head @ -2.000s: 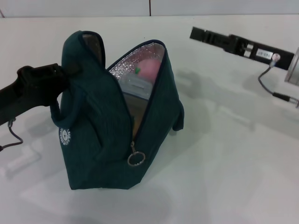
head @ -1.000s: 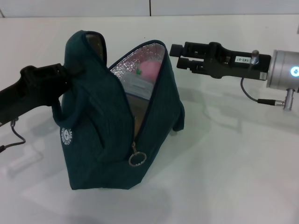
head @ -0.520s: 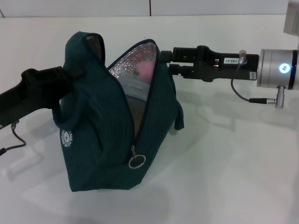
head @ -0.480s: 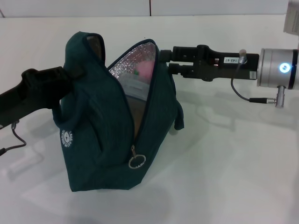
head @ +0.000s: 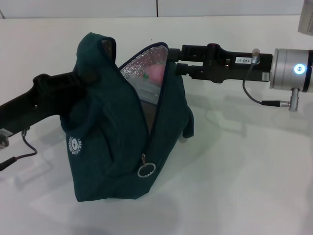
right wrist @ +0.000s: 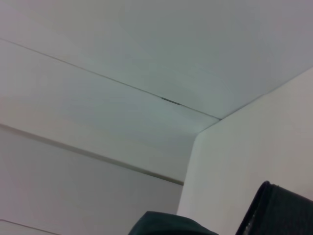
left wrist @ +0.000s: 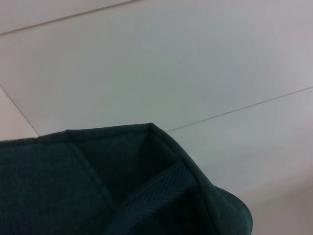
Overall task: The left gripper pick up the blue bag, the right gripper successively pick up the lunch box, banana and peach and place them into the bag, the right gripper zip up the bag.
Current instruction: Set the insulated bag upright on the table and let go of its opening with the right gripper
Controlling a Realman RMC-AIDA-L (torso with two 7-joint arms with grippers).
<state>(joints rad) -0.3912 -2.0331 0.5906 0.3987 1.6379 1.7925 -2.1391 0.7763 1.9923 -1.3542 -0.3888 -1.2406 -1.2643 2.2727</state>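
The blue bag (head: 112, 142) stands unzipped on the white table, its silver lining showing. Inside the mouth I see the pink peach (head: 155, 72) on top of the clear lunch box (head: 146, 91); the banana is hidden. The zipper's ring pull (head: 145, 170) hangs low on the front seam. My left gripper (head: 77, 82) is shut on the bag's left side near the handle. My right gripper (head: 177, 59) reaches in level from the right, open, its tips touching the top right rim of the bag. The left wrist view shows mostly a pale white surface, with the bag's fabric (left wrist: 122, 196) below.
The white table (head: 244, 171) stretches to the right and front of the bag. A cable (head: 254, 100) loops under the right wrist. A wall seam runs behind the table. The right wrist view shows pale wall panels and a sliver of teal fabric (right wrist: 168, 226).
The right gripper came in from the back right and reached the bag's top rim. The left arm has since shifted the bag a little to the right.
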